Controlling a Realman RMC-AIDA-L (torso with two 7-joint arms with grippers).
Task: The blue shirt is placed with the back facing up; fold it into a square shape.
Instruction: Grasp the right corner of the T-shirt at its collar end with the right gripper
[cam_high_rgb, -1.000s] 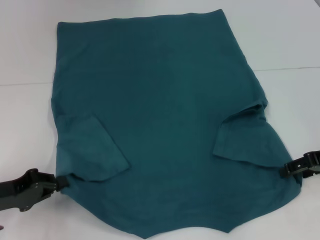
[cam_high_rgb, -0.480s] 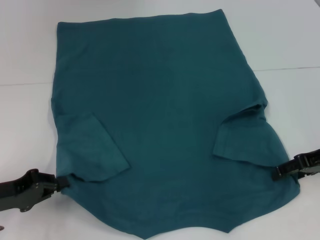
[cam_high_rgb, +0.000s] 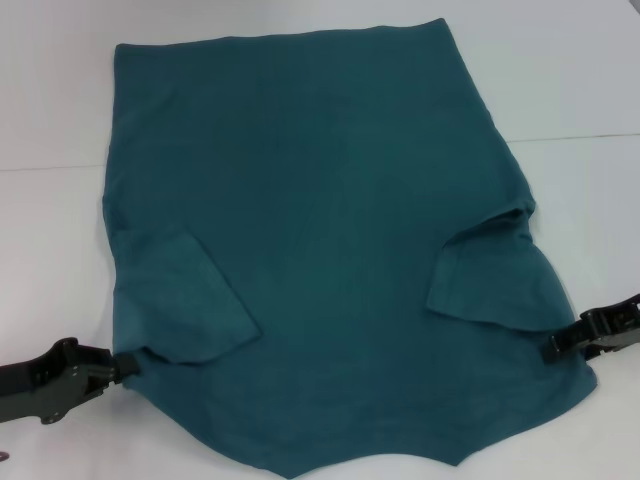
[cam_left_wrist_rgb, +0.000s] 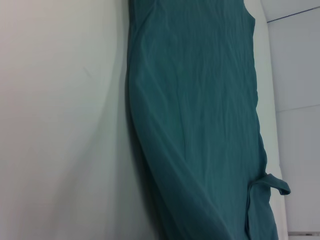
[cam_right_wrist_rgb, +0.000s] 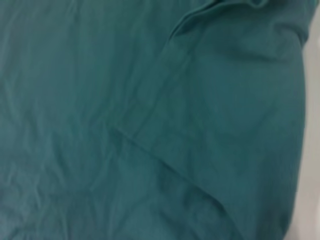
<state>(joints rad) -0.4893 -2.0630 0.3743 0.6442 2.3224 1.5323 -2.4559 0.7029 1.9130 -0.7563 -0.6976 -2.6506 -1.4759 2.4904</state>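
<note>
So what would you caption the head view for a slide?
Blue shirt spread on a white table, both sleeves folded in, left end effector and right end effector at its near side edges.

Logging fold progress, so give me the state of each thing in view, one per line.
blue shirt: spread flat, plain side up, both sleeves folded inward, body not yet folded.
left gripper: at the shirt's near left edge.
right gripper: at the shirt's near right edge.
table: white, under the shirt.

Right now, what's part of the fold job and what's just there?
In the job:
- blue shirt, spread flat with both sleeves folded in
- left end effector at the shirt's near left edge
- right end effector at its near right edge

Just there:
- white table
</note>
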